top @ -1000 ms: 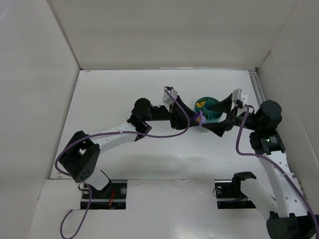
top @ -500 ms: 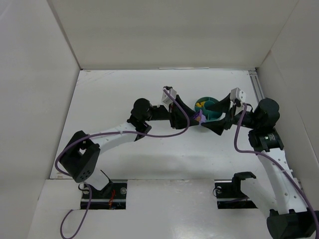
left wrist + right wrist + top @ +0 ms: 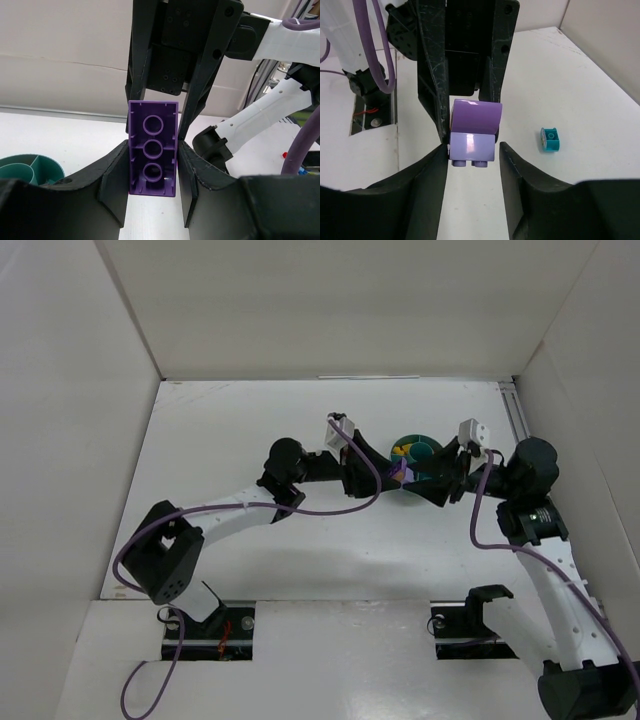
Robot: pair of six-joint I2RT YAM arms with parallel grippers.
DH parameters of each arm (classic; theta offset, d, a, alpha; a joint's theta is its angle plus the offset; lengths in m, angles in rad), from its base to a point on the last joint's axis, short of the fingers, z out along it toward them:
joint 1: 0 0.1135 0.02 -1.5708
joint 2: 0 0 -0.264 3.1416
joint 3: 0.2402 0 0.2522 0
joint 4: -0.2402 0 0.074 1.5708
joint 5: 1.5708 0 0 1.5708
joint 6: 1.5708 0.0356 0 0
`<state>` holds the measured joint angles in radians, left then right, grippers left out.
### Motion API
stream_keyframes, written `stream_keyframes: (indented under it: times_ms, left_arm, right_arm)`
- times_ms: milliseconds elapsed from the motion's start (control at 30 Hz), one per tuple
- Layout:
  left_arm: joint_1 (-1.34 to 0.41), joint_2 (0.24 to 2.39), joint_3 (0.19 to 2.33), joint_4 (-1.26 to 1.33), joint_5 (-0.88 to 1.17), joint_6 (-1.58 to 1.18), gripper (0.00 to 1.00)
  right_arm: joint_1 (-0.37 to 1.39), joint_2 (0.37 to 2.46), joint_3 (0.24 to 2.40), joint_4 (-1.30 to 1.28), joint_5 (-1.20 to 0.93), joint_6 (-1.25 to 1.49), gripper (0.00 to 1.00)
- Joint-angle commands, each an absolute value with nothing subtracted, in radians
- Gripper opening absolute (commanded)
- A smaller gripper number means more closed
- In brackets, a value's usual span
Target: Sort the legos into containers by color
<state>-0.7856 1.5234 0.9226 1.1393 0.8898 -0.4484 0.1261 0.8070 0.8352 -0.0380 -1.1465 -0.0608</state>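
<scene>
My left gripper (image 3: 153,150) is shut on a purple brick (image 3: 153,147) and holds it above the table next to the teal bowl (image 3: 420,441). It also shows in the top view (image 3: 396,473). My right gripper (image 3: 473,150) faces it with its fingers open on either side of the same brick (image 3: 472,134); a gap shows at its right finger. In the top view the right gripper (image 3: 414,481) meets the left one in front of the bowl. A teal brick (image 3: 550,139) lies on the table. Yellow and orange bricks (image 3: 400,450) lie in the bowl.
The bowl's rim and dividers show at the lower left of the left wrist view (image 3: 25,167). White walls close in the table on the left, back and right. A purple cable (image 3: 360,490) loops from the left arm.
My right gripper has begun to close, and its open fingers now flank the purple brick. The left gripper has held still with the brick.
</scene>
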Motion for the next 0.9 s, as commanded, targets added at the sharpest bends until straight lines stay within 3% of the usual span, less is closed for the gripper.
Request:
stream_keyframes:
  times_ms: [0,100,133,200,267,400,733,767,867]
  left_arm:
    - [-0.819,1.519,0.954,1.227,0.936,-0.457,0.0]
    - [-0.819,1.528,0.954,1.227,0.936,-0.466,0.0]
    - [-0.819,1.528,0.954,1.227,0.936,-0.466,0.0]
    - [-0.809,1.528,0.954,1.227,0.925,-0.466,0.0]
    - [-0.792,1.516,0.927,1.265,0.925,-0.489,0.0]
    - [-0.703,1.473,0.899,1.296,0.925,-0.523,0.0]
    - [-0.56,1.355,0.805,1.244,0.89,-0.519,0.0]
    - [-0.56,1.341,0.805,1.212,0.876,-0.505,0.0]
    - [-0.56,1.331,0.834,0.992,0.751,-0.446,0.0]
  right_arm:
    - [0.133,0.815,0.859,0.012,-1.124,-0.089,0.48]
    - [0.133,0.815,0.859,0.012,-1.124,-0.107,0.41]
    - [0.133,0.815,0.859,0.012,-1.124,-0.107,0.32]
    - [0.133,0.793,0.85,0.012,-1.106,-0.107,0.25]
    - [0.133,0.779,0.839,0.012,-1.082,-0.117,0.1]
    - [0.094,0.758,0.776,0.003,-1.081,-0.127,0.02]
    - [0.026,0.81,0.742,-0.095,-1.092,-0.225,0.0]
    - [0.026,0.81,0.768,-0.162,-1.048,-0.3,0.0]
    - [0.026,0.828,0.903,-0.482,-0.636,-0.452,0.02]
